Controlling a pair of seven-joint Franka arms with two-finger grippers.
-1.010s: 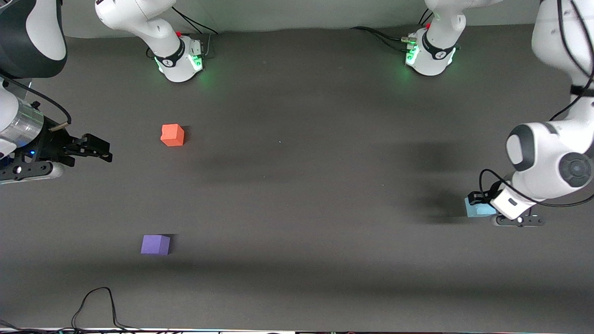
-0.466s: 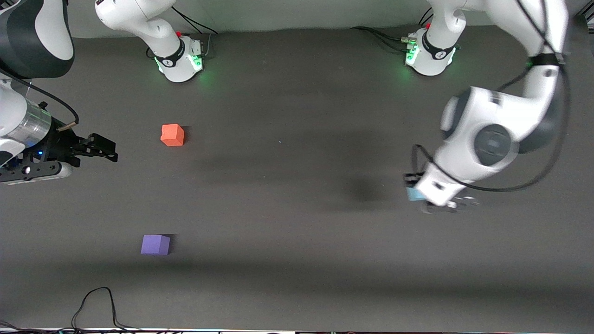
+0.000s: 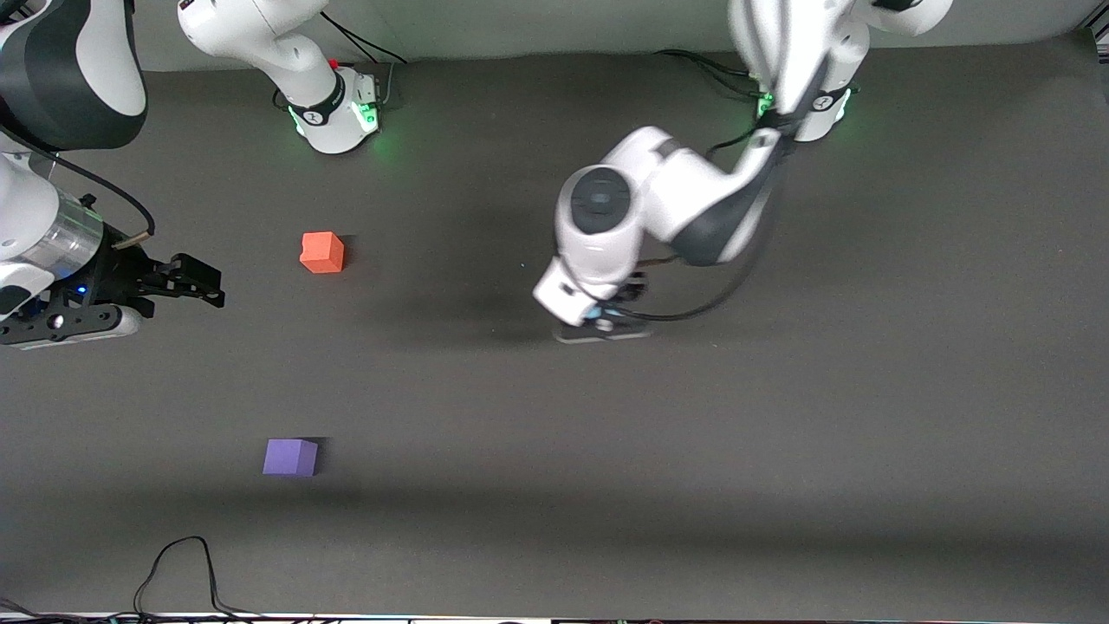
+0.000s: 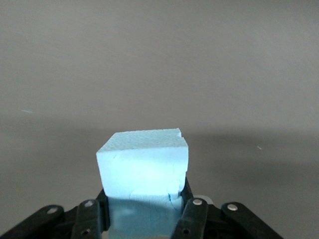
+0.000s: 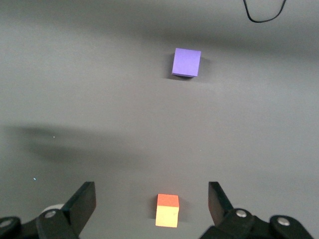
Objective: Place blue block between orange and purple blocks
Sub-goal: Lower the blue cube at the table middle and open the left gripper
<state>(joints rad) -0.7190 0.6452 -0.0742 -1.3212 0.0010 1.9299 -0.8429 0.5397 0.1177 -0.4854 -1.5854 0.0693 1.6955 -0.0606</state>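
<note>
My left gripper (image 3: 598, 314) is shut on the light blue block (image 4: 143, 164) and holds it in the air over the middle of the table; in the front view only a sliver of blue shows under the wrist. The orange block (image 3: 322, 252) sits toward the right arm's end. The purple block (image 3: 290, 457) sits nearer to the front camera than the orange one, with bare mat between them. My right gripper (image 3: 201, 286) is open and empty beside the orange block, at the table's end. The right wrist view shows the orange block (image 5: 167, 210) and the purple block (image 5: 187, 62).
A black cable (image 3: 178, 572) loops on the mat at the front edge, near the purple block. Both arm bases (image 3: 333, 108) stand along the table's top edge. The grey mat (image 3: 780, 485) covers the whole table.
My left arm has swung from its own end of the table toward the middle, carrying the blue block. The right gripper has barely shifted. The orange and purple blocks have not moved.
</note>
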